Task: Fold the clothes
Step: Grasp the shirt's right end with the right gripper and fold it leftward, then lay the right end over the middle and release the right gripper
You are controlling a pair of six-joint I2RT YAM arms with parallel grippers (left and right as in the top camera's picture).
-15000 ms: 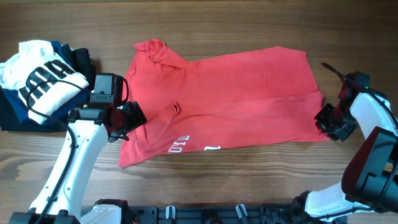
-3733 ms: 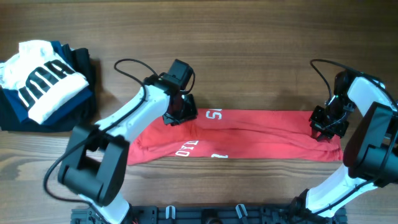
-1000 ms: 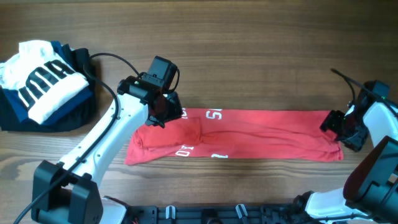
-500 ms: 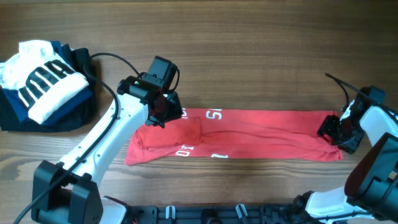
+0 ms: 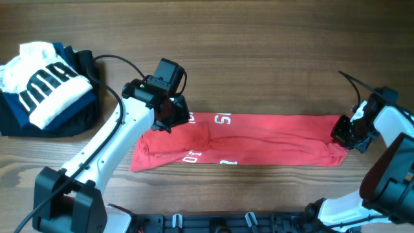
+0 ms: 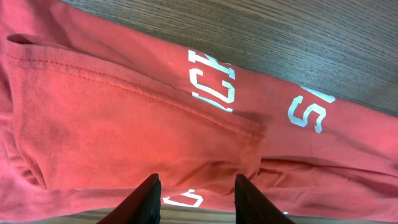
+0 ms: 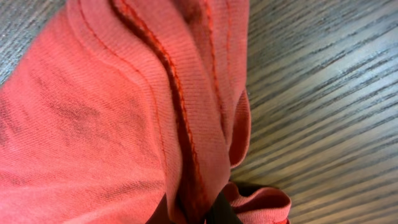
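Because the shirt (image 5: 259, 139) was soft and floppy, the right pincer (image 5: 343, 134) pinched its end tight; the left pincer (image 6: 196, 185) was part-open, empty.

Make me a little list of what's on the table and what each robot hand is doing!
shirt: the red T-shirt lies folded into a long strip on the wooden table
left hand: the left gripper is open over the strip's left end
right hand: the right gripper is shut, pinching the strip's right end
other clothes: a white garment with black letters sits on dark folded garments, far left, apart from the shirt
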